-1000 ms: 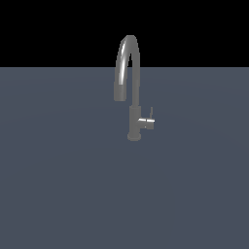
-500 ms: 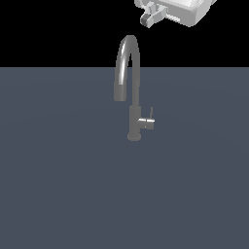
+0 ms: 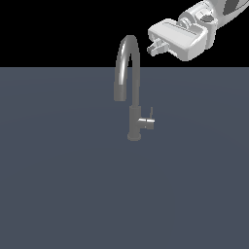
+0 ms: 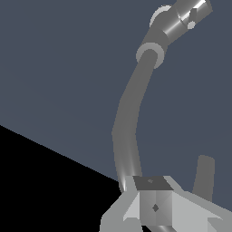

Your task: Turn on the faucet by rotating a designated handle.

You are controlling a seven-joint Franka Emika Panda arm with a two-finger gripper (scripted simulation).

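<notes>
The faucet (image 3: pixel 134 92) is a dark grey tap with a slim upright column and a high arched spout, standing mid-scene on the flat grey surface (image 3: pixel 63 185). The handle (image 3: pixel 147 120) is a small stub on the column's side toward the exterior view's right, with a thin lever pointing up. My gripper (image 3: pixel 156 47) hangs high, above and to the exterior view's right of the arch, touching nothing. Its fingers look pressed together and empty. The wrist view shows the fingers (image 4: pixel 154 206) over the arch of the faucet (image 4: pixel 129 118), with the handle (image 4: pixel 186 15) far below.
The grey surface (image 4: pixel 59 68) spreads flat around the faucet's base. The white hand and arm (image 3: pixel 194 29) reach in from the upper corner on the exterior view's right. No other objects show.
The gripper was out of view one second ago. It has come in from the top on the exterior view's right and dropped lower toward the spout's arch. The faucet has not moved.
</notes>
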